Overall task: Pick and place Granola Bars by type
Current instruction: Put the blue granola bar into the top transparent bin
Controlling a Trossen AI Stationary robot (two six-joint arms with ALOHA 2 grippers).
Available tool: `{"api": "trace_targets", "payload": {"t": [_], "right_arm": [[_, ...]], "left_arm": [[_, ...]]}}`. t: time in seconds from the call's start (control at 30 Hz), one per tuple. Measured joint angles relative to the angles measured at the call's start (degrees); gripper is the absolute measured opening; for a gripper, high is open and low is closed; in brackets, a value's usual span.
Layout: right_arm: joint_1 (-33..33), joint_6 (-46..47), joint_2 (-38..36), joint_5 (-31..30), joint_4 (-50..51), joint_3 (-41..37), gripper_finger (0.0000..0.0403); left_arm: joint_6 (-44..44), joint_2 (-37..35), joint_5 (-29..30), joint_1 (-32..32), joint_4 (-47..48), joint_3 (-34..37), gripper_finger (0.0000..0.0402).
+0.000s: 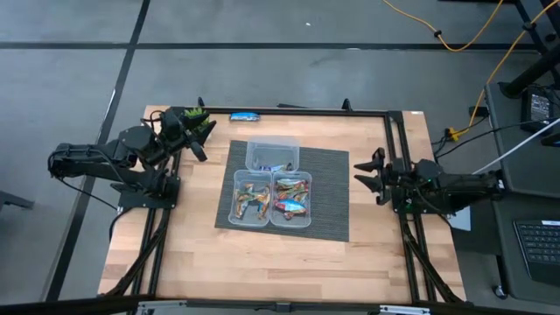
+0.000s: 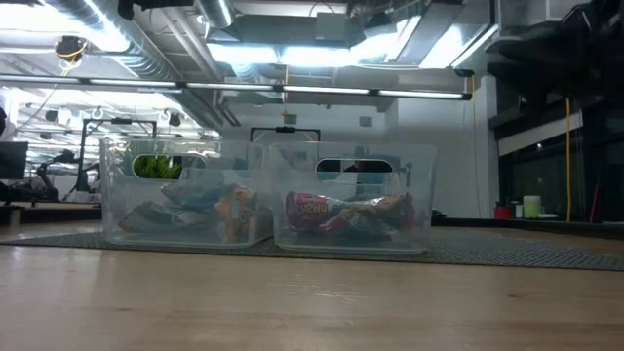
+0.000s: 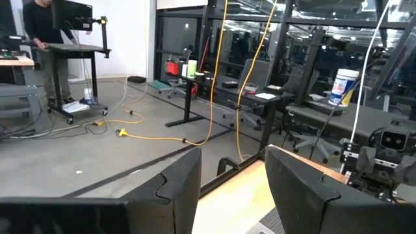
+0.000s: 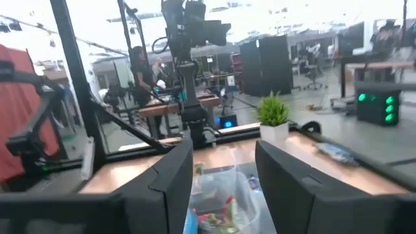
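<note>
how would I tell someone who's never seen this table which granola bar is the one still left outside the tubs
Start at the dark mat in the middle of the wooden table, where three clear tubs hold bars. Go past the mat to the table's far edge. The blue bar lies there alone, beside a small green plant, the only one outside a tub.

The wooden table (image 1: pixel 192 254) carried a dark ribbed mat (image 1: pixel 328 197) in its middle, on the mat stood three clear plastic tubs (image 1: pixel 272 156) holding wrapped bars, a single blue bar (image 1: pixel 244 115) lay at the far edge, and a small green plant (image 1: pixel 194 115) stood near it
</note>
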State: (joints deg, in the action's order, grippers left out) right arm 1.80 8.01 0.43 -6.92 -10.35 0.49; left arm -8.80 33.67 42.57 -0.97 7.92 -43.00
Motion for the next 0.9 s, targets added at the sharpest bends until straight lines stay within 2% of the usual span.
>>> {"api": "trace_targets", "payload": {"t": [0.17, 0.33, 0.53, 0.67, 0.77, 0.9], "right_arm": [[0.00, -4.99, -0.30, -0.45, 0.52, 0.09, 0.0169], [-0.02, -1.10, -0.22, 0.79, 8.81, 0.09, 0.0169], [-0.02, -1.19, 1.03, 2.55, 8.77, 0.13, 0.0169], [-0.02, 0.69, 1.03, 2.54, 8.76, 0.13, 0.0169], [-0.02, 0.66, 1.03, 2.54, 8.77, 0.13, 0.0169], [-0.02, 0.63, 1.03, 2.54, 8.74, 0.13, 0.0169]], "left_arm": [[0.29, 0.08, 0.01, 0.00, 0.04, 0.00, 0.0163], [1.37, 1.17, -0.01, 0.02, 0.03, 0.00, 0.0163], [4.20, 6.22, 2.19, 1.48, 0.26, -2.27, 0.0163], [4.96, 12.56, 0.50, 6.39, 2.01, -9.50, 0.0163], [3.97, 19.27, -3.33, 11.99, 10.18, -17.92, 0.0163], [2.60, 30.12, -11.44, 21.00, 24.14, -31.55, 0.0163]]}}
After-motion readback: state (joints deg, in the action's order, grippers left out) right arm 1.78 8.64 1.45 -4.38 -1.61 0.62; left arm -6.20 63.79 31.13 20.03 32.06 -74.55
